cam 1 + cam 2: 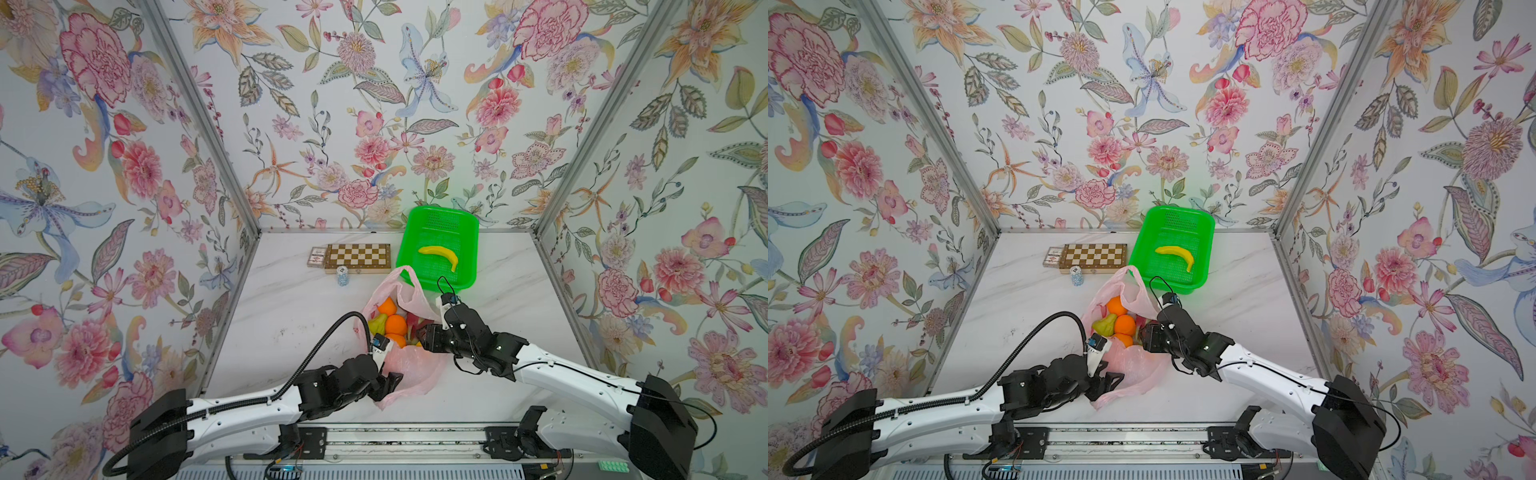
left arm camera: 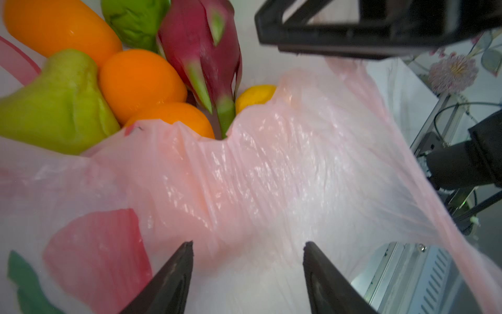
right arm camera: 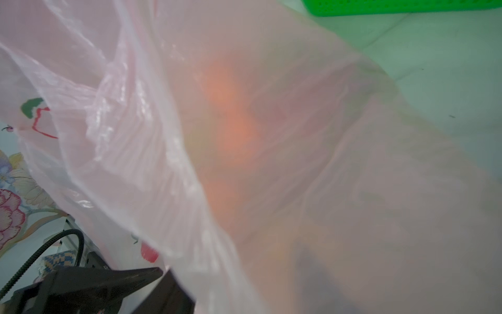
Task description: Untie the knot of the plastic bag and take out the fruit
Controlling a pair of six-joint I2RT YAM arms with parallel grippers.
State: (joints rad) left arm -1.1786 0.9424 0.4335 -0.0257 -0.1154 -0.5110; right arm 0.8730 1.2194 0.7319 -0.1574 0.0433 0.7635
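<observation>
The plastic bag (image 1: 409,365) is being shown lying on the surface (image 1: 291,316), just in front of the green basket (image 1: 471,266), with its mouth gaping in both top views. No knot is being seen; one handle loop (image 1: 404,270) is standing free at the far rim, so the untying is being judged as done. The fruit (image 1: 395,324) is not yet being taken out: oranges (image 2: 141,81), a green pear-like piece (image 2: 54,103), a dragon fruit (image 2: 201,54) and a yellow citrus (image 2: 254,96) are being crowded together at the mouth. Only a banana (image 1: 440,253) is being carried by the basket. The left gripper (image 2: 248,244) is being held over the bag's near film, its fingers (image 2: 176,266) parted and nothing being gripped. The right gripper (image 1: 424,332) is being held at the mouth's right side; its fingers are being veiled by film and held partly open. Removal of the fruit is being judged as wholly left to do.
</observation>
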